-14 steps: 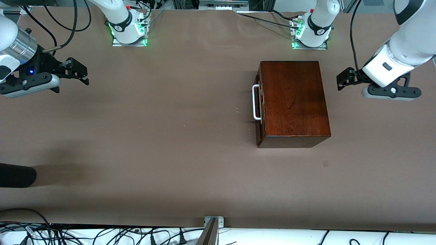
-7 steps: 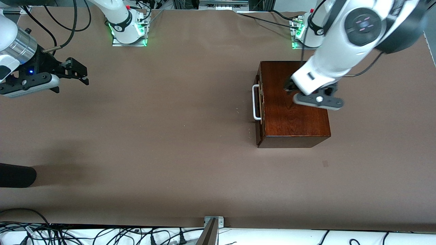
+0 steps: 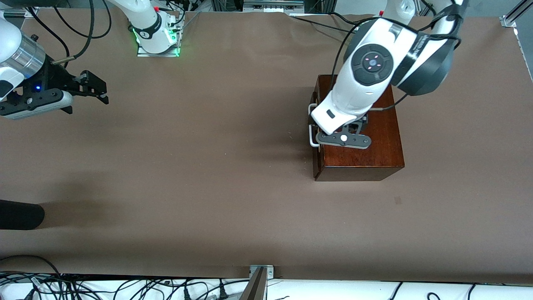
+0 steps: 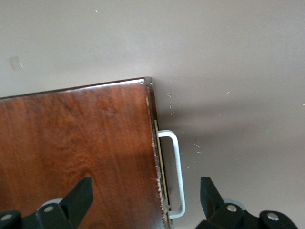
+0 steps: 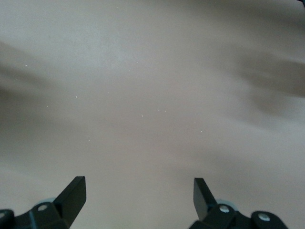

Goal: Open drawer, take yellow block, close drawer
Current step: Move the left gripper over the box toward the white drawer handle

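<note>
1. Big swing from the left arm: a second ago its left gripper point(image 3: 333, 134) hung off the box's side toward its own end of the table, and now it sits over the wooden box point(image 3: 366, 154), right at the handle edge.
2. The left wrist view shows its fingers point(image 4: 78, 195) spread wide, one over the box top, the other past the white handle point(image 4: 175, 174), so the handle lies between them. Nothing is gripped yet.
3. I read that as lining up for the pull, the opening step of the job.
4. The drawer point(image 4: 157, 157) is fully shut, its front flush with the box. The yellow block is nowhere in sight, presumably inside.
5. The right gripper point(image 3: 89, 87) hasn't budged: it waits over bare table at the right arm's end, fingers point(image 5: 71, 193) apart and empty.
6. Room to move: the handle faces the right arm's end, and the brown table point(image 3: 208, 166) in front of it is bare, so the drawer has open cloth to slide out onto.
7. Edges to watch: the handle stands just off the drawer front, so the inner finger has only a slim gap to drop into.
8. The box sits well in from the table's edges, but it looks free-standing and may slide with the pull.
</note>
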`<state>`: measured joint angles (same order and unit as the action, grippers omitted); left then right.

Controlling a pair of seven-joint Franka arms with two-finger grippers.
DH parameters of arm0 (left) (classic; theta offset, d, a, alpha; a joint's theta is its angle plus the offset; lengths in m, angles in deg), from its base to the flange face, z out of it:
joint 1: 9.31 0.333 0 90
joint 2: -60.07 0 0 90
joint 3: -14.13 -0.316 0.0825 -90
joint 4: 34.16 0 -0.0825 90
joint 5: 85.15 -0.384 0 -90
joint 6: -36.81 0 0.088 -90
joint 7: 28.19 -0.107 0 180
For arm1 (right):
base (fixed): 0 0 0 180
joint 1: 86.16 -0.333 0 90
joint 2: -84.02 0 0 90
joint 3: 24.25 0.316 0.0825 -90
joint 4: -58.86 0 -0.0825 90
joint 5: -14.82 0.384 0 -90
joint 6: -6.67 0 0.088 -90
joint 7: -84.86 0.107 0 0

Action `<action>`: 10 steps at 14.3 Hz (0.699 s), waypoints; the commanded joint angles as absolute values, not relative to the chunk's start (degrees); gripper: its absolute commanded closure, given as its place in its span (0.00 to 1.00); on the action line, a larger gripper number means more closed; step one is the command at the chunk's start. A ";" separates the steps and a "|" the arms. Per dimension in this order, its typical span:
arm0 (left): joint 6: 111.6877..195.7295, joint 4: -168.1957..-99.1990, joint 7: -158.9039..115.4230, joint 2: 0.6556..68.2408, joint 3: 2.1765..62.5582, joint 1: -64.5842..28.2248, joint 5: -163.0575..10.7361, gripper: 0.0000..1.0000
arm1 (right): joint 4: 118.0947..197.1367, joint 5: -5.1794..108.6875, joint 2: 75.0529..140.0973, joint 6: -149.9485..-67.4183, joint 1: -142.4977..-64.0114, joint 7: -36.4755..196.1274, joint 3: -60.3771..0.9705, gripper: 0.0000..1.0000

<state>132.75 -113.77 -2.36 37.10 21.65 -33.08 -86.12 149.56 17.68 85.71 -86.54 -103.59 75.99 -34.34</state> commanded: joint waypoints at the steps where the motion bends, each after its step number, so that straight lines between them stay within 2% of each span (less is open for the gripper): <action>1: 132.52 -111.59 -1.03 35.46 20.99 -34.00 -86.30 0.00 | 149.30 16.84 85.34 -86.49 -103.47 76.86 -34.10 0.00; 10: 134.98 -112.03 1.25 33.09 20.99 -35.76 -86.47 0.00 | 149.30 16.84 85.43 -86.58 -103.47 76.86 -34.10 0.00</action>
<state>135.11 -113.66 0.02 34.20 21.59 -34.72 -86.12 149.56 17.68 85.71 -86.58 -103.59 75.99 -34.34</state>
